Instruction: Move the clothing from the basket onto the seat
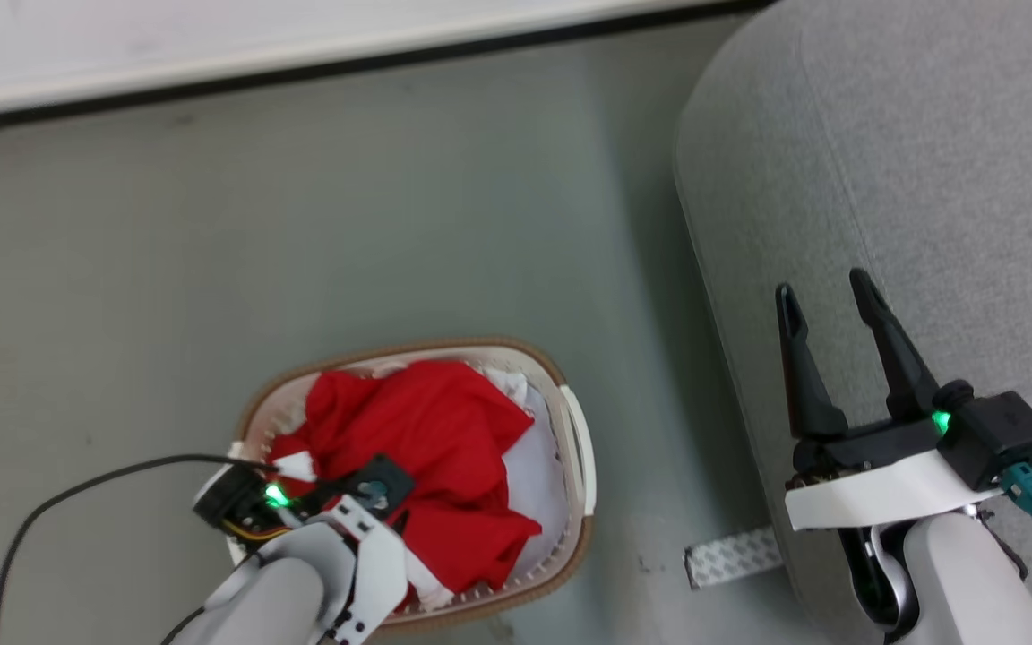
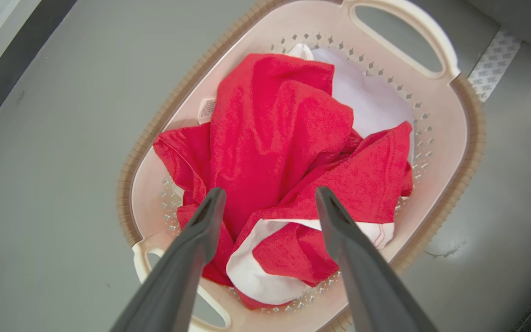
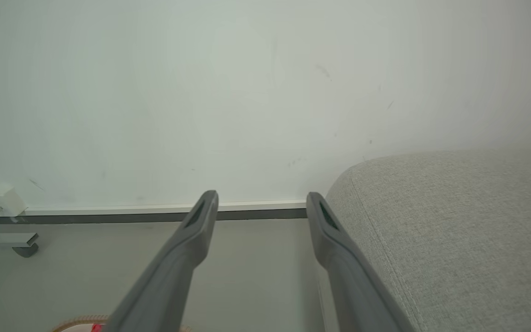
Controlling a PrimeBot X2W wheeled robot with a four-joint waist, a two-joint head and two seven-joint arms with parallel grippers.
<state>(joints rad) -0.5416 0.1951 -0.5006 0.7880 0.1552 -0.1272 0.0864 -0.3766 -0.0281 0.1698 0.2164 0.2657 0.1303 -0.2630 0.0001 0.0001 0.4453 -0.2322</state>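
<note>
The clothing (image 2: 284, 138) lies in a crumpled heap inside the basket (image 2: 470, 138), which stands on the floor (image 1: 391, 224) to the left of the seat (image 1: 928, 179), apart from it. None of it is on the seat. The red fabric is judged light, limp and easily bunched: it will sag and trail when lifted, and a fold could snag on the basket rim. White cloth (image 2: 371, 92) lies under and beside the red, so a deep bite may drag up more than one piece. The best hold appears to be the raised central ridge of red folds, where the material stands proud and doubles over; the flat white-banded edge near the near wall offers less to pinch. The left gripper (image 2: 270, 193) is poised over the heap with its fingers spread wide, holding nothing; whether the tips touch the cloth cannot be determined. The right gripper (image 1: 821, 287) is over the seat's left edge, fingers parted, empty and touching nothing.
</note>
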